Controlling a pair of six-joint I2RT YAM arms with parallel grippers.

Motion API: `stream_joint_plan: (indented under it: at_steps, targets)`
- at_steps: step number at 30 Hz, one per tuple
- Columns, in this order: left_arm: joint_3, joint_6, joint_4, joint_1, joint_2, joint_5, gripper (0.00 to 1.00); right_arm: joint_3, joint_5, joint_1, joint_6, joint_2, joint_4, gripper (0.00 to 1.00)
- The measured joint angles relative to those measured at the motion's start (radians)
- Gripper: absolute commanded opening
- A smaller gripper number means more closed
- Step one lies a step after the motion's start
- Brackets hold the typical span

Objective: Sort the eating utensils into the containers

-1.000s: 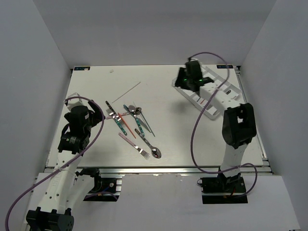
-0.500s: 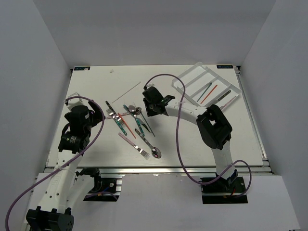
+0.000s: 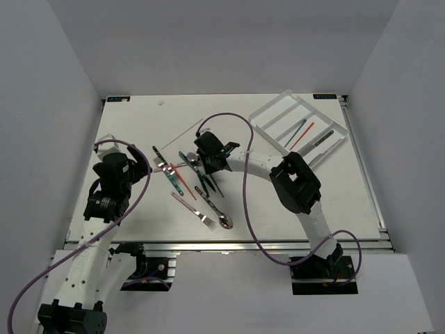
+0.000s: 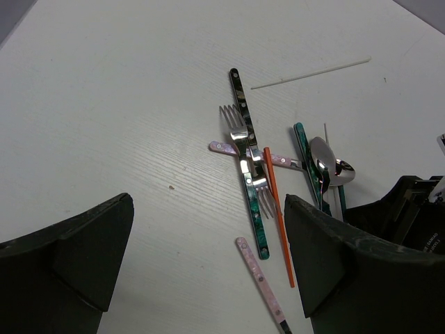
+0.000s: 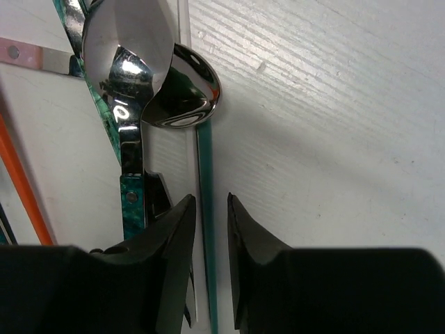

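The utensils (image 3: pixel 195 177) lie in a loose pile on the table's left-middle. The clear divided tray (image 3: pixel 268 111) stands at the back right, holding a teal stick (image 3: pixel 295 129), an orange stick (image 3: pixel 303 136) and two handled pieces. My right gripper (image 3: pixel 208 165) is down on the pile. In the right wrist view its jaws (image 5: pixel 211 209) stand narrowly open on either side of a thin teal stick (image 5: pixel 205 174), with small gaps both sides, just below two spoon bowls (image 5: pixel 184 97). My left gripper (image 4: pixel 208 209) is wide open and empty, above a pink handle (image 4: pixel 261 285).
In the left wrist view a teal-handled fork crosses a black-handled fork (image 4: pixel 236 129), with an orange stick (image 4: pixel 278 216) beside them. A thin white stick (image 4: pixel 313 73) lies further back. A fork and spoon (image 3: pixel 215 219) lie near the front edge.
My right arm has swung from the tray across to the pile and come down over the teal stick. The left arm has not moved.
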Motion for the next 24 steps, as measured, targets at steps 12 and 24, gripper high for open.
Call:
stream_joint_plan:
  at_steps: [12,24]
  targets:
    - [0.000,0.000,0.000,0.000,-0.006,0.000,0.98,0.027,0.011,0.000,-0.019,0.041,-0.001,0.28]
    - [0.000,0.000,0.000,0.000,-0.006,0.001,0.98,0.045,0.071,-0.005,-0.016,0.051,-0.025,0.00]
